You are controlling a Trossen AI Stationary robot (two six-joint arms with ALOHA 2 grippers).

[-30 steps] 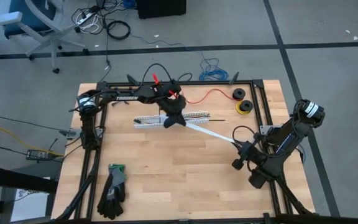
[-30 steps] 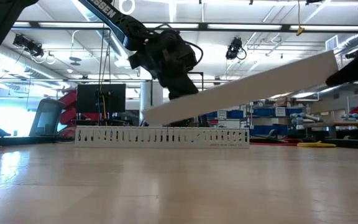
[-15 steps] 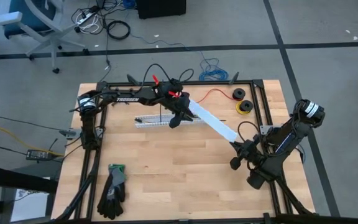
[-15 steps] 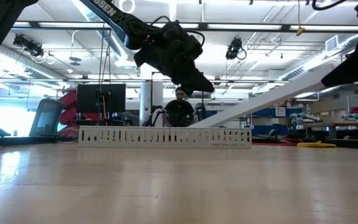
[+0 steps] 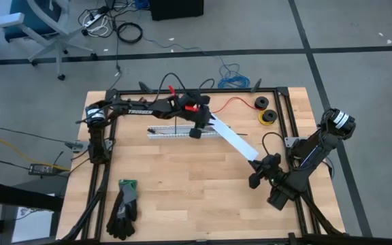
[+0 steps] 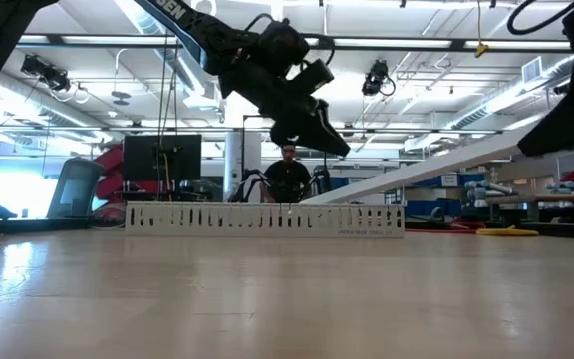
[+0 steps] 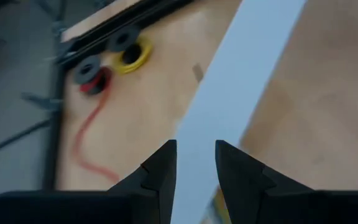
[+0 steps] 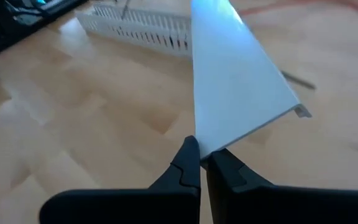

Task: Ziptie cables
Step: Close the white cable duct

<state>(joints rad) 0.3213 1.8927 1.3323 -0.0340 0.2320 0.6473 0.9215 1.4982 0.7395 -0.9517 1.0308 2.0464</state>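
A long white flat strip point(image 5: 233, 138) slants across the table from the white slotted channel point(image 5: 165, 132) toward the right arm. My right gripper point(image 5: 258, 163) is shut on its near end. My left gripper point(image 5: 197, 129) hovers open just above the strip's far end. In the left wrist view the strip point(image 7: 241, 74) runs on below the gap between the fingers. In the low view the strip's far end point(image 6: 312, 200) comes down to the channel's top point(image 6: 217, 217); whether they touch, I cannot tell. The cables are visible. My right gripper pinches the strip's near end at one corner point(image 8: 205, 148) between its two fingers. The fingers come from the table's right, near side, slanting down, roughly along the strip. The near end is lifted clear, and the strip slopes down away from the gripper toward the channel point(image 8: 142, 28).
A single red wire point(image 5: 226, 104) lies at the far edge, beside a dark spool point(image 5: 260, 103) and a yellow spool point(image 5: 269, 117). A pair of gloves point(image 5: 123, 204) lies at the near left. A person point(image 6: 287, 175) sits in the room beyond the table.
My left gripper has let go of the strip's far end, rolled, and come clear above it. The strip has turned from showing its broad face to lying nearly edge-on in the low view. Its far end has swung toward the far edge and sunk to the channel. My right gripper has rolled with it.
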